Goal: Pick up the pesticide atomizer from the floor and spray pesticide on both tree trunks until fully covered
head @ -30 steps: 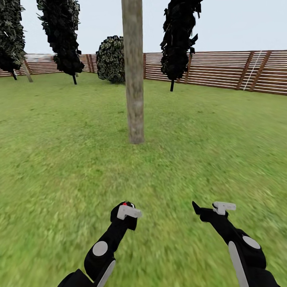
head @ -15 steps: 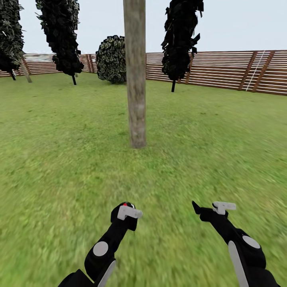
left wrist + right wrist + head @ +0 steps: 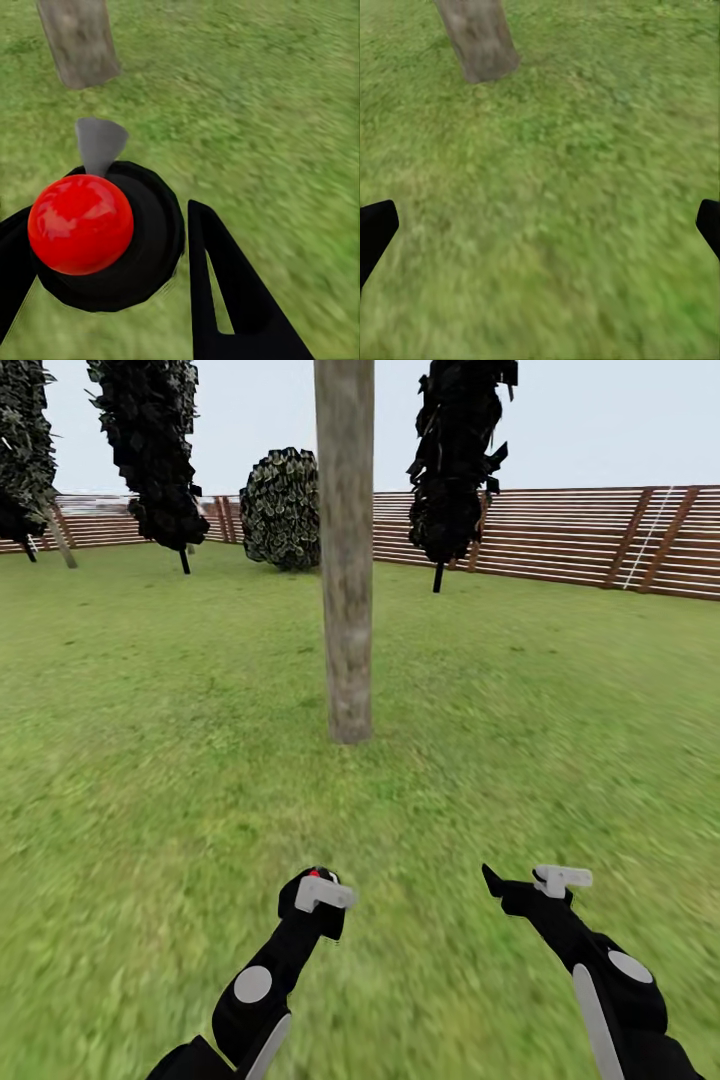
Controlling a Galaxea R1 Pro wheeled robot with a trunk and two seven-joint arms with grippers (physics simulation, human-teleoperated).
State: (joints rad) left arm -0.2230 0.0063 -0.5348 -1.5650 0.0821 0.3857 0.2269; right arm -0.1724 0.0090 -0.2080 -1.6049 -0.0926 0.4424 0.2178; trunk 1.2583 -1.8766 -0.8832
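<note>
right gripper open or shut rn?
Open. In the right wrist view the right gripper has its two dark fingertips at opposite edges, with only grass between them.

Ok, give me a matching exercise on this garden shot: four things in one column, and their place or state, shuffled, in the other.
Things:
1. thick grey-brown bark tree trunk
2. horizontal-slat wooden fence
3. dark round pesticide atomizer with a red ball top
4. right gripper

Place or state:
A. open, only grass between its fingers
B. between the fingers of the left gripper
C. along the far edge of the green grass lawn
D. upright on the grass, ahead of both arms

Pairs: 1-D, 2-C, 3-B, 4-A
</note>
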